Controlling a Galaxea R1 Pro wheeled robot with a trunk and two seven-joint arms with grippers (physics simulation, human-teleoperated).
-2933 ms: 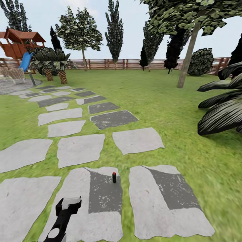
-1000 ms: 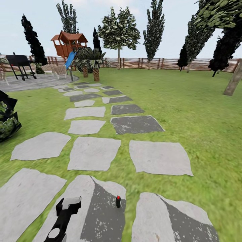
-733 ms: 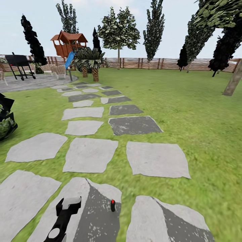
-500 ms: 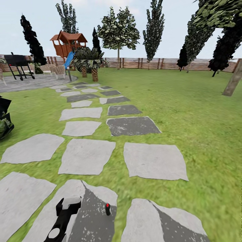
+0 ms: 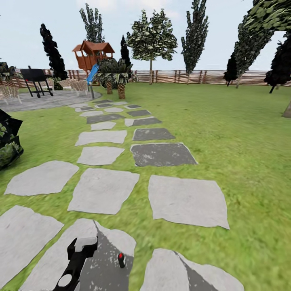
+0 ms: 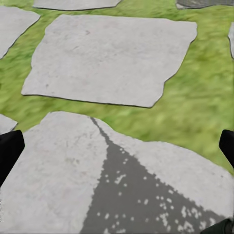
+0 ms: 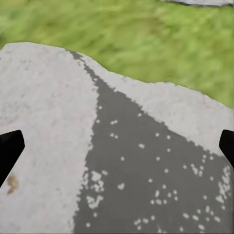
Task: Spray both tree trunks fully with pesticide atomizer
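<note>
The little dark bottle stood on a grey stone just beside the left tool. Both tools' fingers were wide apart, holding nothing.

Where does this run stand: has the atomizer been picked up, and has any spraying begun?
Nothing is done yet. The pesticide atomizer stands upright on a stepping stone, ungrasped, just right of the left claw. Both wrist views show widely parted fingertips over stone, holding nothing. Approaching it is what is in hand. Left: grasping it, reaching the trees, spraying both trunks.
</note>
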